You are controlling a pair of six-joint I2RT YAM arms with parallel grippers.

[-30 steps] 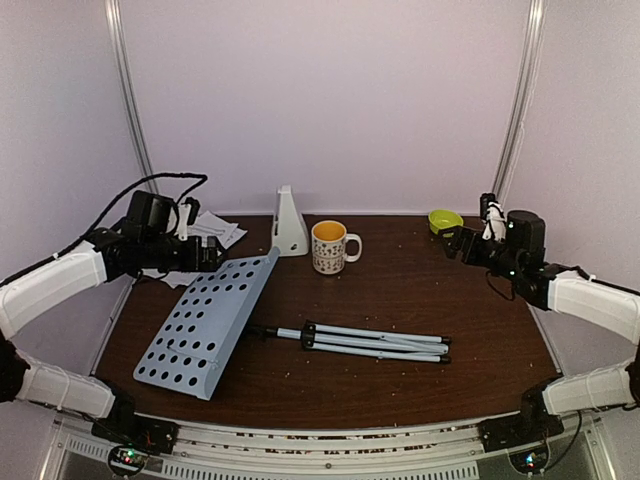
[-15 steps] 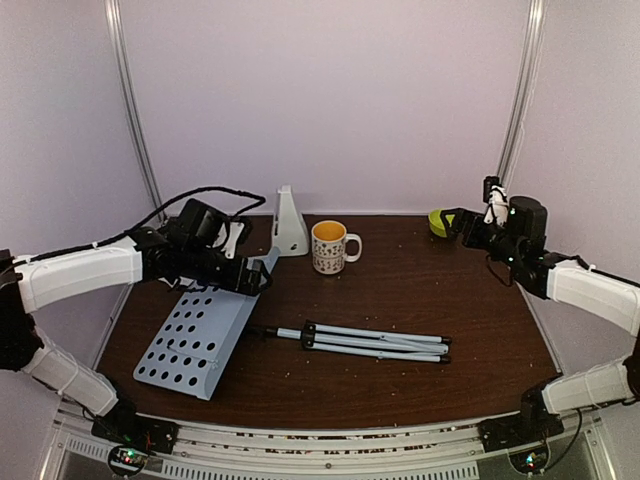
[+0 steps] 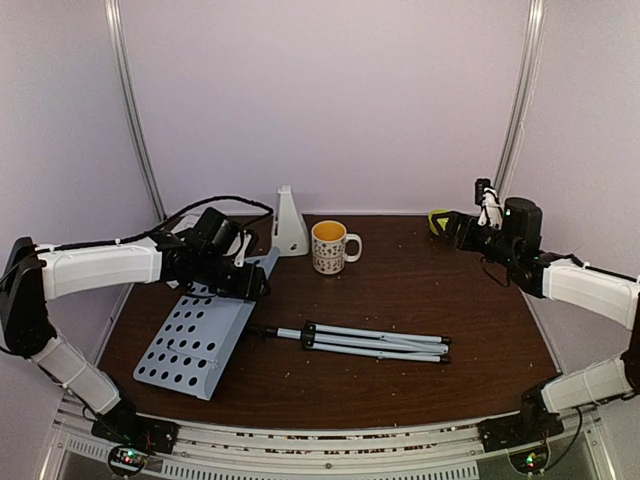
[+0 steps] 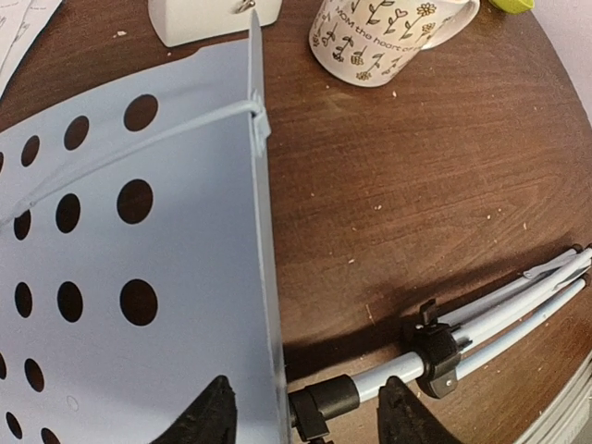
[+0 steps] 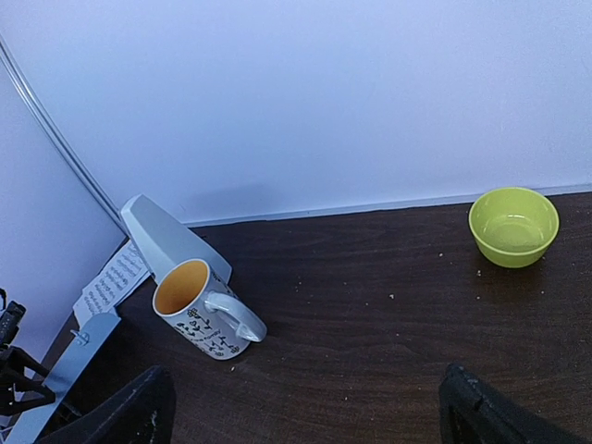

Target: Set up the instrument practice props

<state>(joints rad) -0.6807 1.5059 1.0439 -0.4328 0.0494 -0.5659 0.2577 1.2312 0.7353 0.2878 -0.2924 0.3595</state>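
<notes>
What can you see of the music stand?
The music stand lies on the table. Its desk is pale blue-grey metal punched with round holes, lip along the right side. A folded tripod of pale tubes and black clamps extends to its right. The left gripper straddles the desk's right edge, jaws open.

The perforated music stand [image 4: 111, 240] looks like matt painted metal, its tripod [image 3: 375, 342] smooth tubing with black plastic joints. The table [image 4: 416, 213] is dark wood-grain and the mug [image 5: 199, 310] is glossy.

Sheet music [image 4: 15, 35] cut off, top-L corner
</notes>
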